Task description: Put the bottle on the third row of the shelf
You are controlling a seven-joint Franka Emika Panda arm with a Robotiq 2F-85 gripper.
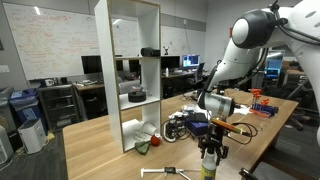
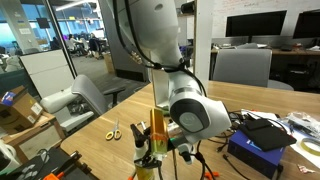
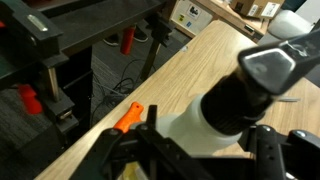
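The bottle (image 1: 209, 166) stands near the table's front edge, with its yellow-green body low in an exterior view. In the wrist view its black head and pale neck (image 3: 205, 120) fill the space between my fingers. My gripper (image 1: 210, 148) points at a slant toward the bottle, and its fingers (image 3: 200, 150) are on both sides of the neck. The gripper also shows in an exterior view (image 2: 150, 160). The shelf (image 1: 102, 80) is tall, white and open-fronted. It stands on the table to the left of the gripper, well apart from it.
The shelf holds a dark object (image 1: 150, 51) on an upper board and a dark bowl-like thing (image 1: 136, 95) below it, and a red and a green item (image 1: 146, 145) lie on the table in front of the shelf. Black and blue gear (image 1: 190, 124) lies beside the gripper. Scissors (image 2: 113, 131) lie on the table.
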